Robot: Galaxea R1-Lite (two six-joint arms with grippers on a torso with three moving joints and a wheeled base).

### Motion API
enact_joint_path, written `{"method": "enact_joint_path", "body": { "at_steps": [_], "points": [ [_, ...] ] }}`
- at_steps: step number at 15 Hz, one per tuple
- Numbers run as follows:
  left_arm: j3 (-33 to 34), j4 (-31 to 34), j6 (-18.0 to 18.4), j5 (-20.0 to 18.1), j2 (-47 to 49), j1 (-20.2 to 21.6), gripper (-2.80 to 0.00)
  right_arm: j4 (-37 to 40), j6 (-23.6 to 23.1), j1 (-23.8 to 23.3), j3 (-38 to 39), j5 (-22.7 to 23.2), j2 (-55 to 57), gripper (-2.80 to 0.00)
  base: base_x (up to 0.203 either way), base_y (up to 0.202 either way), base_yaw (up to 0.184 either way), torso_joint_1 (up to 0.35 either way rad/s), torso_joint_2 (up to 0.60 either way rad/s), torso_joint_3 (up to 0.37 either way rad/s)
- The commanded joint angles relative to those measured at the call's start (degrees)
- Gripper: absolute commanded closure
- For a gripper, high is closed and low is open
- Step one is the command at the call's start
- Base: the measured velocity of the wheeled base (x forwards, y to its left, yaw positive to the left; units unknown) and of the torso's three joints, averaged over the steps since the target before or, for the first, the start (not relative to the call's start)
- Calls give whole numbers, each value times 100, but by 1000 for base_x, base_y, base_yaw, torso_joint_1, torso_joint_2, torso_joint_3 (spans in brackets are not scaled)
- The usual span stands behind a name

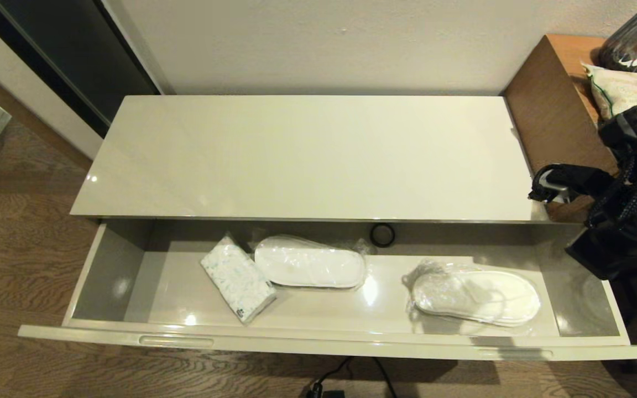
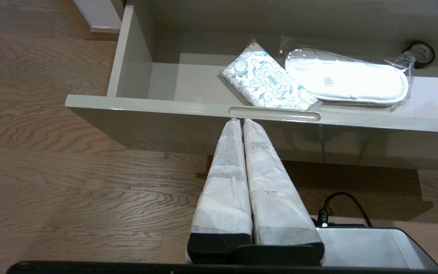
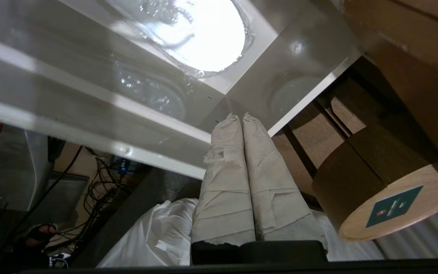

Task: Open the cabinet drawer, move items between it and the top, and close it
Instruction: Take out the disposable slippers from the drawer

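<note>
**A:** What's the cabinet drawer (image 1: 318, 340) look like rn?

**B:** Pulled right out. Glossy cream front w/ two slot handles, grey walls inside. Two wrapped white slipper pairs in it: one mid (image 1: 310, 263), one toward the right (image 1: 476, 297). Patterned tissue pack (image 1: 238, 278) touching the mid pair, tape roll (image 1: 382, 235) at the back.

**A:** Grippers?

**B:** Left gripper (image 2: 240, 121) is pinched together, holding nothing, just in front of the drawer's left slot. Right gripper (image 3: 237, 117) same, empty, by the drawer's right end.

**A:** Room?

**B:** Cabinet top (image 1: 307, 157) against a pale wall, wood floor (image 1: 14, 237), brown side table (image 1: 562, 99) on the right.
</note>
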Motion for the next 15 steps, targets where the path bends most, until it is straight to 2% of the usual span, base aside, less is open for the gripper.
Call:
{"method": "enact_joint_path", "body": {
  "at_steps": [1,4,6,12,15],
  "points": [
    [0,1,-2,5,5,-2,0,49,-19,13,190,-11,-515,0,0,0,0,0,0,0],
    [0,1,-2,5,5,-2,0,503,-42,25,333,-35,-1158,0,0,0,0,0,0,0],
    [0,1,-2,5,5,-2,0,880,-58,242,429,-60,-1445,0,0,0,0,0,0,0],
    [0,1,5,-3,5,-2,0,472,-162,363,705,-51,-551,0,0,0,0,0,0,0],
    [0,-3,18,0,-3,-2,0,174,-197,596,884,68,-2,0,0,0,0,0,0,0]
  ]
}}
